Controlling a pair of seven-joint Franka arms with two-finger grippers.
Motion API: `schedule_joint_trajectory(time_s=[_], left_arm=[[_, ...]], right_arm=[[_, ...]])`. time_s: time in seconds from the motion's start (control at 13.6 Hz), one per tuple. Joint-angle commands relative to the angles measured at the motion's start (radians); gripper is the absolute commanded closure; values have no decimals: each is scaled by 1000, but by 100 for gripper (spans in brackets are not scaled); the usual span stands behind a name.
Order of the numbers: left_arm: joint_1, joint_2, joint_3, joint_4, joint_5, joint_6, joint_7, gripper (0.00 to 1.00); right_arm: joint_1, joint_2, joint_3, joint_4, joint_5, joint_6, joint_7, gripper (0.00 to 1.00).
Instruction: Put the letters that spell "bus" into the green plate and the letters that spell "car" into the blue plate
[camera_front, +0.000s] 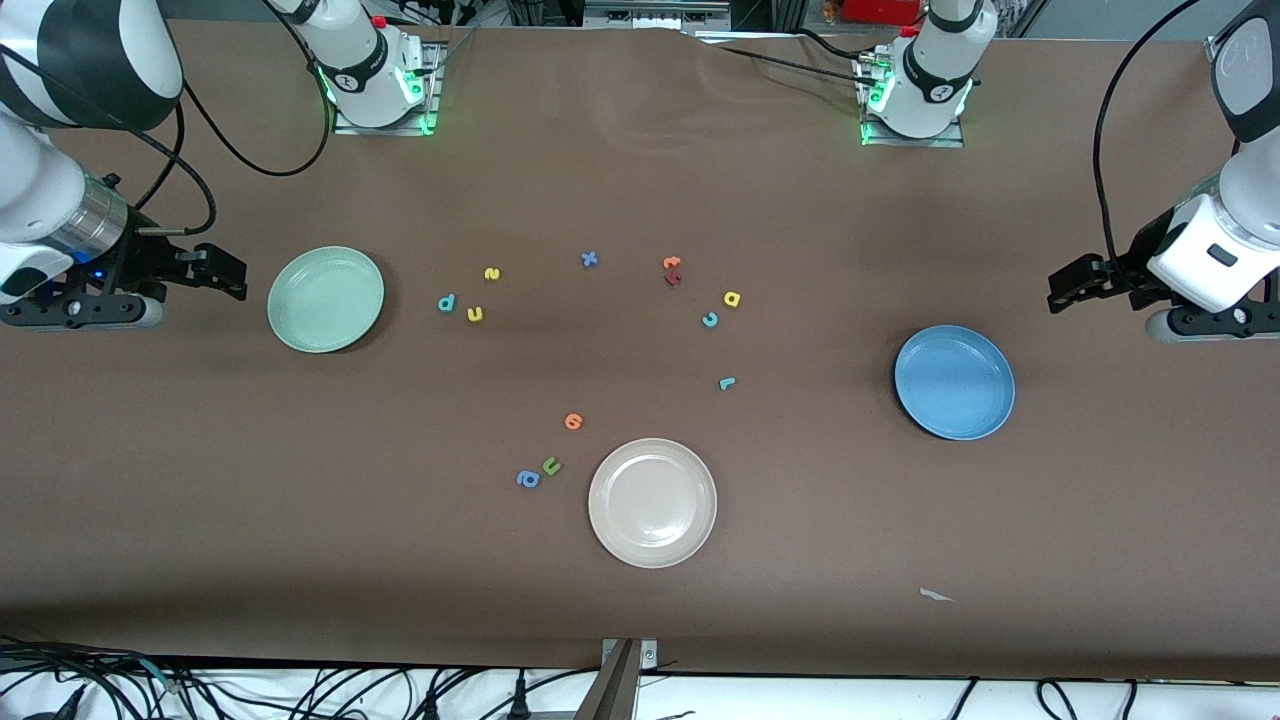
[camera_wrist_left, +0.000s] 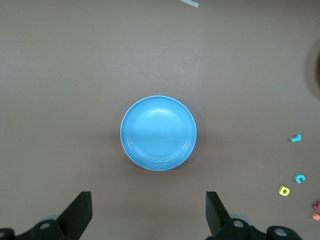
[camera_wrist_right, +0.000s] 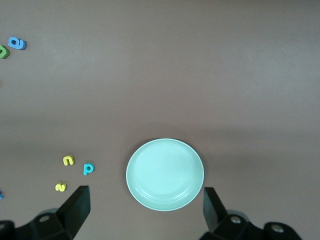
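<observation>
Currently both end effectors are hanging released and empty at the ends of the bench, jaws spread wide. The right end effector (camera_front: 235, 277) is hovering just outside the green plate (camera_front: 326, 299), on the side away from the letters; the left end effector (camera_front: 1062, 290) is hovering outside the blue plate (camera_front: 955, 382), likewise with the plate lying between it and the letters.

Taking the green plate as landmark: the teal "b" (camera_front: 446, 302), the yellow "u" (camera_front: 475, 314) and the yellow "s" (camera_front: 491, 273) are lying in a tight cluster near its rim, on the side toward the left arm's end. The right arm is clearly the closer one to them; it will probably have to cross over the plate to reach them.

Much farther from the green plate, toward the blue one, the yellow "a" (camera_front: 732, 298) and the teal "c" (camera_front: 710, 320) are lying just beside each other, with the teal "r" (camera_front: 727, 383) nearer the front camera. These sit well apart from the blue plate, yet the left arm is judged the nearer.

Both plates are sitting empty; nothing is sorted yet. The beige plate (camera_front: 652, 502), with the green "u" (camera_front: 551, 466) and blue "a" (camera_front: 528, 479) beside it, is playing no part.
</observation>
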Motion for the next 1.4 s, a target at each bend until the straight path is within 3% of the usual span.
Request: schedule_joint_trajectory(time_s=[0.0, 0.44, 0.66, 0.81, 1.03, 1.33], left_arm=[[-4, -5, 1, -2, 21, -9, 18, 0], [-9, 9, -6, -11, 9, -8, 15, 0], [-9, 30, -54, -36, -3, -5, 0, 0], [-9, 44, -83, -71, -68, 29, -3, 0], [-6, 30, -184, -214, -71, 160, -83, 0], [-7, 53, -356, -390, -65, 409, -271, 0]], right_arm=[[4, 6, 1, 17, -7, -21, 17, 0], [6, 5, 2, 17, -7, -41, 16, 0], [13, 6, 8, 17, -7, -33, 31, 0], [26, 8, 36, 6, -9, -31, 161, 0], [27, 9, 97, -52, -7, 5, 284, 0], [27, 6, 188, -236, -4, 171, 472, 1]])
